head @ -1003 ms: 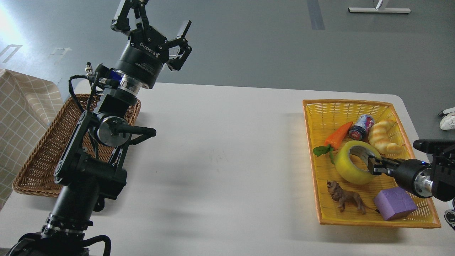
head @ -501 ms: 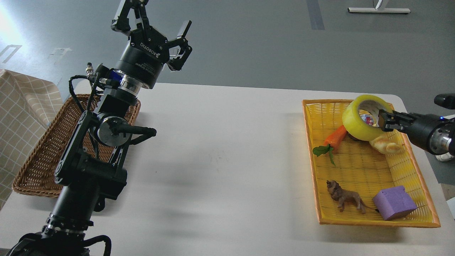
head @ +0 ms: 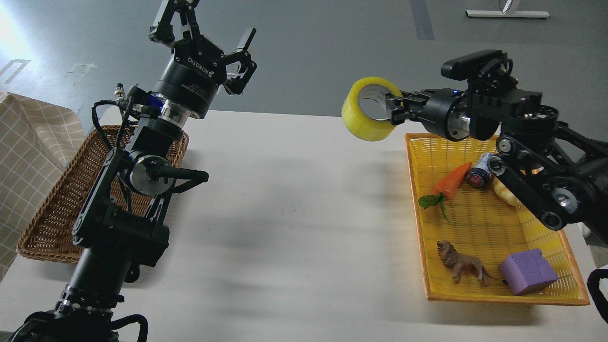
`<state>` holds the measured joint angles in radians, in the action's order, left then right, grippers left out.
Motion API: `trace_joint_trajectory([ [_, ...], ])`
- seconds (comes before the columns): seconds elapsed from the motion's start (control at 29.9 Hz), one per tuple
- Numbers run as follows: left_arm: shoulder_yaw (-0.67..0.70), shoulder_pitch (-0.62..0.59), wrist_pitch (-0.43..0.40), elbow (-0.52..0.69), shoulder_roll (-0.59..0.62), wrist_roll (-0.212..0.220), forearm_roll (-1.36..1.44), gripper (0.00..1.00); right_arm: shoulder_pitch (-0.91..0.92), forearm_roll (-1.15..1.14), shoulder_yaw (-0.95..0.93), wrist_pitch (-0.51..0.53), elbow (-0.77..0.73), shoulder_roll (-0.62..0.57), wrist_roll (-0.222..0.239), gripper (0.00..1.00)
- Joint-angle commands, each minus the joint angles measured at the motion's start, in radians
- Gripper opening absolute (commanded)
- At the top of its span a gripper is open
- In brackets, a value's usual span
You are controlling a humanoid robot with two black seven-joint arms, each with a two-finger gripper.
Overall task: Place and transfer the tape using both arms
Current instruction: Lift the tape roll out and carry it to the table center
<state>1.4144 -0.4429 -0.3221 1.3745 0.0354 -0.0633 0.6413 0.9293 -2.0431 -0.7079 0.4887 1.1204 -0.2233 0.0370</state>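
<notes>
Our right gripper pinches the tape by its wall, holding it in the air in the upper middle of the frame, left of the yellow basket. Our left gripper, upper left, is spread open and empty above the brown basket.

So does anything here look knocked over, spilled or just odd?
Nothing is spilled or broken. The one unusual sight is the tape held in mid-air by the right gripper, clear of the yellow basket; a can lies on its side there.
</notes>
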Motion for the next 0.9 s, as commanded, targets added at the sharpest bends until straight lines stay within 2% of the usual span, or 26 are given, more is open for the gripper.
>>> trace_joint_trajectory([
  [0.0, 0.001, 0.000, 0.000, 0.000, 0.000, -0.001, 0.000, 0.98, 0.025, -0.020, 0.042, 0.000, -0.118, 0.161, 0.000, 0.06],
  [0.07, 0.001, 0.000, 0.000, 0.000, 0.001, -0.001, 0.000, 0.98, 0.029, -0.031, 0.044, 0.000, -0.171, 0.223, -0.002, 0.06],
  [0.27, 0.004, 0.000, -0.002, 0.001, 0.020, -0.001, 0.000, 0.98, 0.025, -0.092, 0.099, 0.000, -0.261, 0.223, -0.003, 0.06],
  [0.87, 0.017, 0.013, -0.002, 0.011, 0.027, -0.001, 0.000, 0.98, -0.036, -0.081, 0.145, 0.000, -0.219, 0.223, -0.005, 0.07],
])
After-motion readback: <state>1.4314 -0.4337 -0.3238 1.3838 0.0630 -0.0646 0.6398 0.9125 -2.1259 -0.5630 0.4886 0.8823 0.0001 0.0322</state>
